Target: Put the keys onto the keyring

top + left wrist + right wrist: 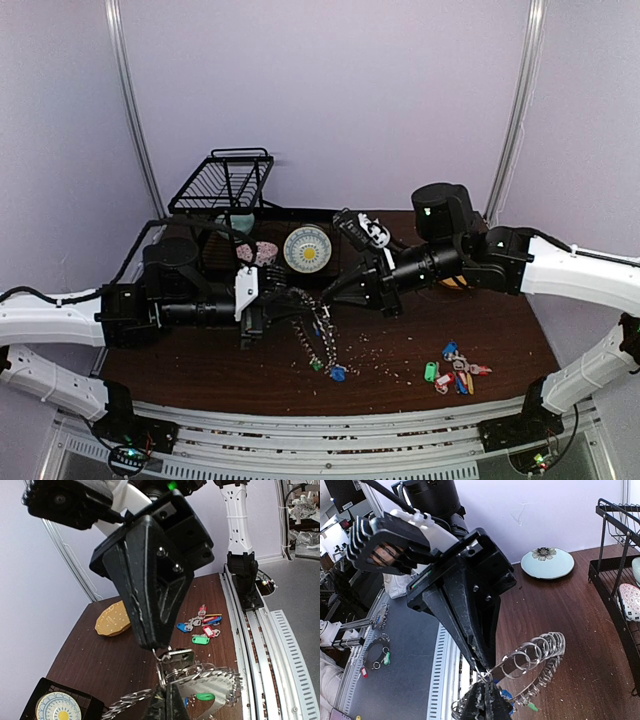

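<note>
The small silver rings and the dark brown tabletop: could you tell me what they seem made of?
The small silver rings look like polished metal wire, glinting with bright highlights. The dark brown tabletop looks like wood or laminate, satin, with grain streaks; I cannot tell which.

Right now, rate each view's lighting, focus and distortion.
Top external: dim, and the dark table swallows detail. Left wrist: the wide angle bends the rail, and the keyring glints. Right wrist: fisheye curves the rack, and the wall is bright.
</note>
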`<action>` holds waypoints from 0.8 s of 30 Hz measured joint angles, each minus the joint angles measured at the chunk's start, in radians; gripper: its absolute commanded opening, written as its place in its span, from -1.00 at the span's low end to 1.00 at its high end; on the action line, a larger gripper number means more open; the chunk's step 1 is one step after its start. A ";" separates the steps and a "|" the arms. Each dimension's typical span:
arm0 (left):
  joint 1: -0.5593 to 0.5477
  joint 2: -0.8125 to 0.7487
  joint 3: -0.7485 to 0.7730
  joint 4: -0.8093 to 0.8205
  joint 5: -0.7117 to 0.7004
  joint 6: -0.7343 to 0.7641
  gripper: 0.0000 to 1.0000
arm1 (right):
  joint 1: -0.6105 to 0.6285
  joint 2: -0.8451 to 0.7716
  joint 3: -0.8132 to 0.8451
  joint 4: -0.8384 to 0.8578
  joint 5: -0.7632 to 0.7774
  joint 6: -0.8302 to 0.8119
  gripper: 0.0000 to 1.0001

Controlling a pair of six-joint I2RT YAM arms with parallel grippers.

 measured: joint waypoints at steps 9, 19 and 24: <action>-0.002 -0.024 -0.004 0.039 -0.030 0.006 -1.00 | -0.022 0.040 0.005 -0.048 0.007 -0.003 -1.00; -0.002 -0.024 -0.007 0.044 -0.044 0.006 -1.00 | -0.031 0.027 -0.040 -0.058 0.032 0.004 -1.00; -0.002 -0.025 -0.008 0.044 -0.053 0.006 -1.00 | -0.033 0.062 -0.147 -0.079 0.077 0.074 -1.00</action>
